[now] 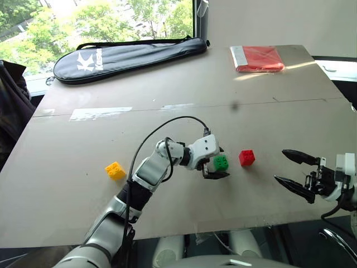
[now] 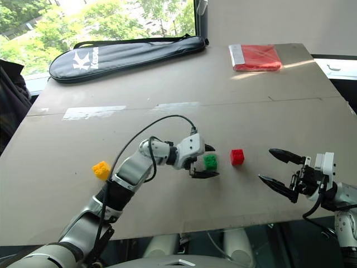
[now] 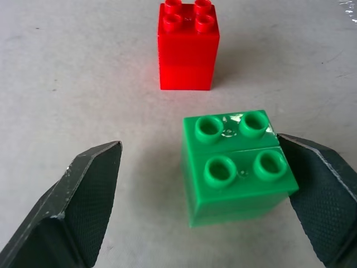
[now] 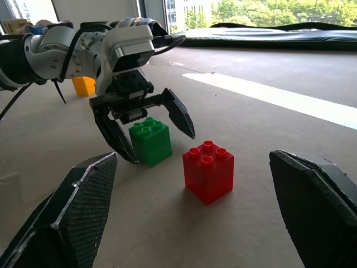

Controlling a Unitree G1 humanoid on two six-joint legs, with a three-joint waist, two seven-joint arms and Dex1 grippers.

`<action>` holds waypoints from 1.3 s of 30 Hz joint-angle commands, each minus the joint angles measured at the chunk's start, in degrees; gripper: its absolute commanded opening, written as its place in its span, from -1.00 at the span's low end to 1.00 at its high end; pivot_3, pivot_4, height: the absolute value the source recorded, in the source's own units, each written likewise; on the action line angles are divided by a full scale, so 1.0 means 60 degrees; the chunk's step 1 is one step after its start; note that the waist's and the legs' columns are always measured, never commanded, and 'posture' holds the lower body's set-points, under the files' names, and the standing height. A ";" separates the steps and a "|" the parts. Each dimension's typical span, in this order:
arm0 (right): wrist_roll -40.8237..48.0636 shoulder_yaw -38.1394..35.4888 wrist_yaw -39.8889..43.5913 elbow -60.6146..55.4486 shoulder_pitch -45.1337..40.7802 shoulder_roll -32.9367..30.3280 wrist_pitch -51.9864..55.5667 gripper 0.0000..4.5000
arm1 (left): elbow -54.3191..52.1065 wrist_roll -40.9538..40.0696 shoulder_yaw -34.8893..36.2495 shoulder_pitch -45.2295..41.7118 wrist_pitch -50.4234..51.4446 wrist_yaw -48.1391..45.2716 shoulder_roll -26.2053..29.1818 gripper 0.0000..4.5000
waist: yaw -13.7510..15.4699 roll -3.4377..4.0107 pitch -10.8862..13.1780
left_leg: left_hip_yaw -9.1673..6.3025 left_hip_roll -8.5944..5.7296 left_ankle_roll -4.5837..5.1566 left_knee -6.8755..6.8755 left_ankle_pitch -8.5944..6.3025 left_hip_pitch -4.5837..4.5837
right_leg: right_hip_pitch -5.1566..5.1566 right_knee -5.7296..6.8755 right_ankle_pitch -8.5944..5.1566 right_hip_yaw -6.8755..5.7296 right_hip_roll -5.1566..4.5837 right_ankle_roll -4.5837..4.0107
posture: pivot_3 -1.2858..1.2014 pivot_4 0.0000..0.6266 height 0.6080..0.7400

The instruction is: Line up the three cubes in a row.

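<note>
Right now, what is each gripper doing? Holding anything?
Left gripper: open, holding nothing; the green cube sits on the table between its fingers.
Right gripper: open, empty.

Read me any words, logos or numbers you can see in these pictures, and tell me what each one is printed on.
"K": large white logo letter on the long dark racket bag at the far edge of the table.
Smaller white lettering beside that "K" on the bag: too small and tilted to read.
Red packet, green cube, red cube, yellow-orange cube: no readable text.
</note>
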 commanded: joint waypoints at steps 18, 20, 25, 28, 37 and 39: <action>0.0329 0.0988 0.1259 0.0102 -0.1585 -0.0098 0.0628 1.00 | -0.6835 -0.4594 0.7670 0.6063 0.1790 0.3148 0.0377 0.98 | -0.0208 -0.0012 0.0012 | 0.0005 0.0031 -0.0003 -0.0005 -0.0001 0.0008 | 0.0001 -0.0010 -0.0001 0.0006 -0.0020 0.0002 | 0.03 -0.52 1.00; 0.0321 0.1091 0.1401 0.0169 -0.1698 -0.0079 0.0650 1.00 | -0.7224 -0.4573 0.7888 0.6968 0.1355 0.3713 -0.0253 0.98 | -0.0112 -0.0017 0.0016 | -0.0004 0.0031 -0.0005 -0.0005 -0.0002 0.0003 | 0.0000 -0.0012 -0.0002 -0.0001 -0.0023 0.0000 | 0.03 -0.52 1.00; 0.0428 0.1351 0.1665 0.0274 -0.2180 -0.0051 0.0874 1.00 | -0.7049 -0.2641 0.8273 0.9402 -0.0942 0.5434 -0.2066 0.98 | -0.0010 -0.0027 0.0018 | 0.0014 0.0020 -0.0004 0.0002 0.0000 0.0023 | 0.0015 -0.0009 -0.0023 0.0013 -0.0025 -0.0038 | 0.03 -0.52 1.00; 0.0436 0.1397 0.1741 0.0348 -0.2381 -0.0045 0.0969 1.00 | -0.6795 -0.1700 0.8135 1.0099 -0.1815 0.6248 -0.2704 0.98 | 0.0059 -0.0037 0.0018 | 0.0008 0.0019 -0.0002 0.0014 0.0001 0.0020 | 0.0014 -0.0007 -0.0043 0.0008 -0.0014 -0.0004 | 0.03 -0.52 1.00; 0.0352 0.1344 0.1651 0.0301 -0.2739 0.0206 0.0750 1.00 | -0.5934 -0.0874 0.7152 1.0245 -0.2224 0.7214 -0.3038 0.98 | 0.0017 -0.0046 0.0016 | 0.0010 0.0013 0.0001 0.0011 -0.0002 0.0007 | 0.0009 -0.0009 -0.0027 0.0003 -0.0010 -0.0031 | 0.03 -0.52 1.00; 0.0245 0.1324 0.1587 0.0266 -0.2769 0.0291 0.0540 1.00 | -0.5768 -0.0762 0.6926 1.0314 -0.2165 0.7268 -0.2990 0.98 | 0.0015 -0.0046 0.0016 | 0.0011 0.0014 0.0001 0.0008 -0.0002 0.0008 | 0.0008 -0.0009 -0.0027 0.0003 -0.0010 -0.0032 | 0.03 -0.52 1.00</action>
